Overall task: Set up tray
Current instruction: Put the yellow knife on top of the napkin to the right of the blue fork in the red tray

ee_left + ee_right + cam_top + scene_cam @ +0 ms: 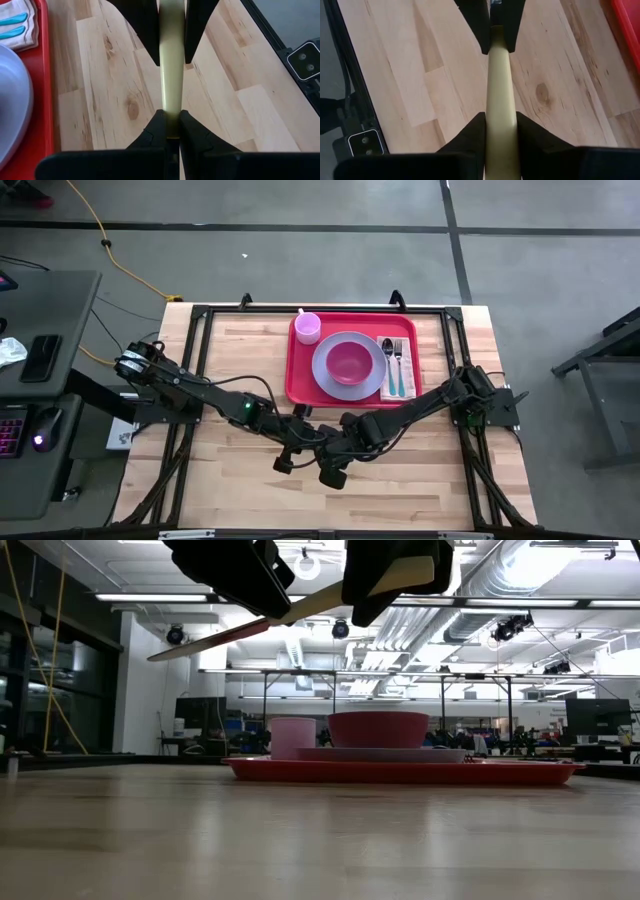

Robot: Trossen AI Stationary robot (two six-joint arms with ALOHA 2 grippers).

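My left claw (170,127) pinches one pale stick (171,60); my right claw (499,131) straddles it, barely parted. At twelve o'clock: one red tray (298,376), one plate (322,370), one bowl (349,363), one cup (307,327).

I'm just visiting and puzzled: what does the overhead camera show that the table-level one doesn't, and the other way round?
Only the overhead view shows the spoon and fork on a napkin and both arms' full length.

Only the table-level view shows the pale flat stick raised above the table, and the room behind.

Both show the red tray, plate, pink bowl and cup.
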